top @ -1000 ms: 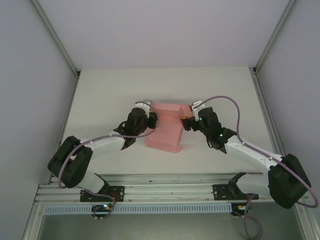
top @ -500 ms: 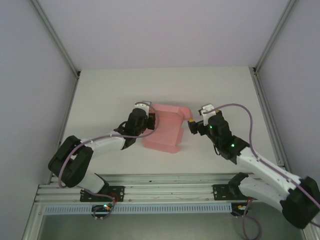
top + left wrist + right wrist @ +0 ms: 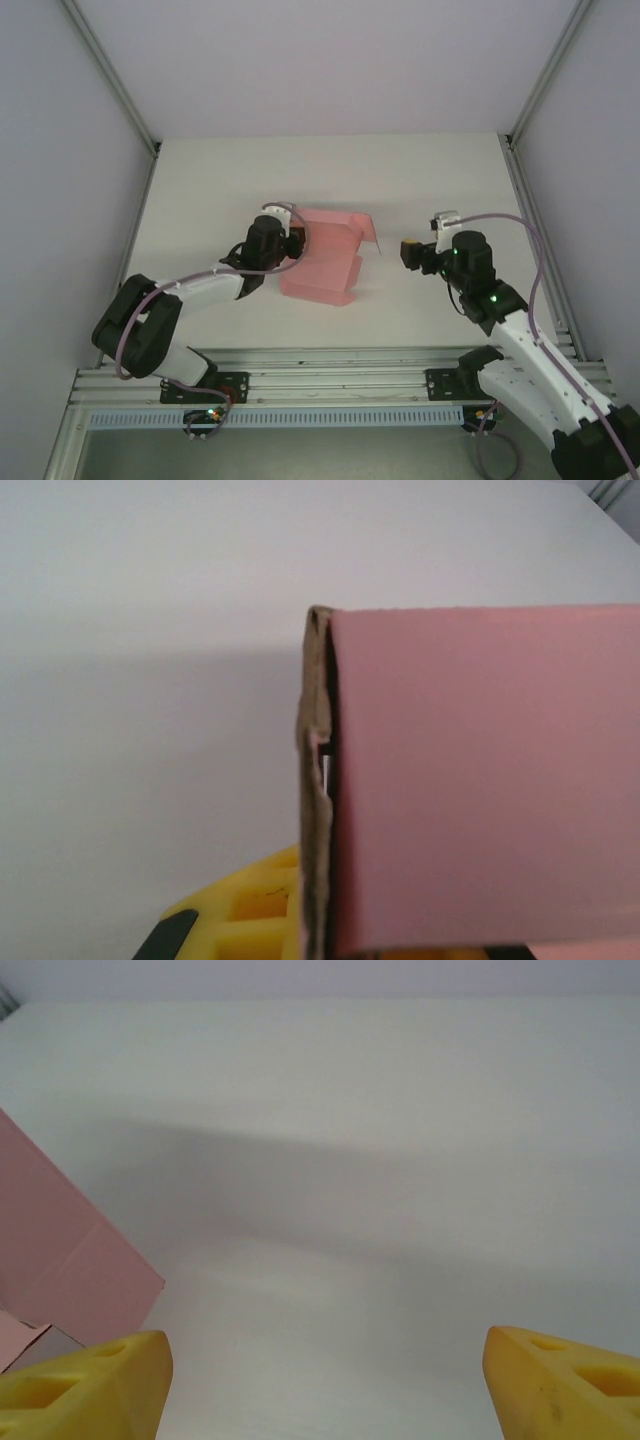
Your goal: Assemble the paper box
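Since a second ago the right gripper has pulled away from the paper box and now hangs well apart from it, to its right. The box has slid a little toward the left arm. From above, the white table carries the box at its middle, a low pink shape with one flap raised at its far right corner. The left gripper meets the box's left wall. The left wrist view adds that wall's brown cut edge, with one yellow finger just beside it. The other finger is hidden behind the card, and the grip looks closed on the wall. The right wrist view adds wide-spread yellow fingertips holding nothing.
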Robot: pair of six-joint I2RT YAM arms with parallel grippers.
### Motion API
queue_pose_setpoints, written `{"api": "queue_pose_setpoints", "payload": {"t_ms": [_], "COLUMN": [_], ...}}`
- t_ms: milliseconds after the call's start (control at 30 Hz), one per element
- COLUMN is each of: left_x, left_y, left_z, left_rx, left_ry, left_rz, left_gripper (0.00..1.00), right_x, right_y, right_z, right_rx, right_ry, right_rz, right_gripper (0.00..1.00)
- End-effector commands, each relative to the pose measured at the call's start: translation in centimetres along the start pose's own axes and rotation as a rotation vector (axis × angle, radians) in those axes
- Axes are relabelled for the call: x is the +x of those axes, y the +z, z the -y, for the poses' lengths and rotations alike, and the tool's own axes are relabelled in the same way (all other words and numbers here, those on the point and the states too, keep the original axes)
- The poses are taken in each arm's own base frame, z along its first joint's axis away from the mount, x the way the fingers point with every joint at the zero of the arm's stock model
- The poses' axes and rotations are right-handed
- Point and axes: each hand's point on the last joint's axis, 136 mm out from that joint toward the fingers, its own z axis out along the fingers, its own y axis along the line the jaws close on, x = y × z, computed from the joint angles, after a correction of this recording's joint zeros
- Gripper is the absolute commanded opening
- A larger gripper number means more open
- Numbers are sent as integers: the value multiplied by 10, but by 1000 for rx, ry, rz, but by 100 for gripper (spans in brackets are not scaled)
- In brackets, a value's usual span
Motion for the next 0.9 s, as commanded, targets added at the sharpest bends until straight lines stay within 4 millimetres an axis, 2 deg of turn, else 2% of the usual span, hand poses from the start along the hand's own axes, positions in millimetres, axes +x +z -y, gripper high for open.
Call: {"api": "queue_pose_setpoints", "payload": {"t_ms": [0,133,267,600,767,867], "left_x": [-11,-10,-8,-9,-11,-15], "left_y": [-8,-9,-9,0,5,4], "left_z": [11,15,22,41,36,23], "left_rx": [59,78,99,121,56,-17], "left_ry": [9,18,46,72,51,27], "left_rz": [40,38,42,51,73,96], "left_gripper": [0,0,0,0,0,0], "right_x": [-8,-16,-26,-30,-33,-31], "right_y": [10,25,40,67,75,77], "right_z": [-28,-50,-57,-96,-111,-100], "right_rx": [-155,-269,-302,-415,-450,-369], "right_ry": [-47,-78,-63,-31,-6,11], "right_rz": [-39,-53,-46,-45,-47,-67], "right_gripper": [80,78,77,73,73,76]}}
